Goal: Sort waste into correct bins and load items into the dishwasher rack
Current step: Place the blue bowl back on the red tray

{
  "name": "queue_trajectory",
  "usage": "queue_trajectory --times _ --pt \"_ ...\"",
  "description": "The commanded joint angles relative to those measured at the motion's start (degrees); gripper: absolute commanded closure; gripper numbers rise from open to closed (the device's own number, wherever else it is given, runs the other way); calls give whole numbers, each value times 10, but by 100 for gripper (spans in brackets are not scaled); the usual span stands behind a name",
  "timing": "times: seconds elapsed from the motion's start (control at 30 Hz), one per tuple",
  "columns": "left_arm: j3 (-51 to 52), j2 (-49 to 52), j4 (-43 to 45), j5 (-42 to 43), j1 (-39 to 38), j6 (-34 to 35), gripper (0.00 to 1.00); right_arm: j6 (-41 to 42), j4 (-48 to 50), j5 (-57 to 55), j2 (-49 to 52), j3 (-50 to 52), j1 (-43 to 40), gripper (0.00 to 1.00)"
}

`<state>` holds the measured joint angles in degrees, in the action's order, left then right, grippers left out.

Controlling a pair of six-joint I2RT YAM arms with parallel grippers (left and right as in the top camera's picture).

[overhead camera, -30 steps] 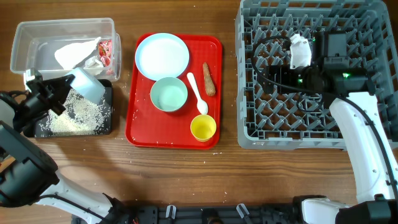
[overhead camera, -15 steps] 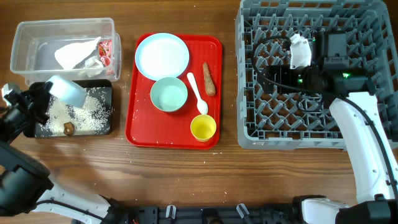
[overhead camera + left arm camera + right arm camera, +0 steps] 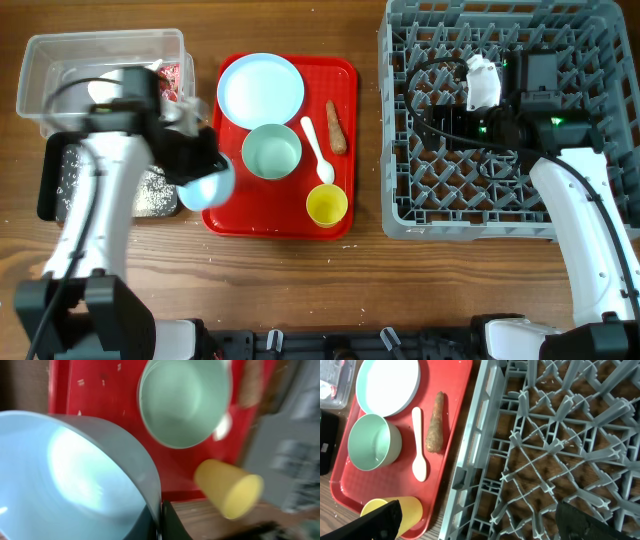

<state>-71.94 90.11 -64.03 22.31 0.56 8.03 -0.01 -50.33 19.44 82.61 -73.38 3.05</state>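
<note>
Left wrist view, nearest first: left gripper [image 3: 159, 521] clenched on the rim of the light blue bowl [image 3: 65, 475], lower left, tilted with its mouth toward the lens. Beyond it are the pale green bowl [image 3: 182, 402] and yellow cup [image 3: 227, 487] on the red tray [image 3: 95, 395]. Overhead: the held bowl overlaps the tray's left edge. The food stick [image 3: 335, 127] lies lengthwise up-frame. Right gripper [image 3: 477, 510] is spread, empty, over the rack [image 3: 545, 450].
</note>
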Motion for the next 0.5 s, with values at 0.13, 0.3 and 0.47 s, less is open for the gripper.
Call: queue_trajectory --times 0.13,0.3,0.47 --pt "149 9 169 -158 -151 79 96 2 2 -1 -3 -7 -1 0" --pt "176 12 219 -166 -177 79 53 2 2 -1 -3 -7 -1 0" --pt "106 7 155 -96 -180 79 31 2 3 -1 -3 -7 -1 0"
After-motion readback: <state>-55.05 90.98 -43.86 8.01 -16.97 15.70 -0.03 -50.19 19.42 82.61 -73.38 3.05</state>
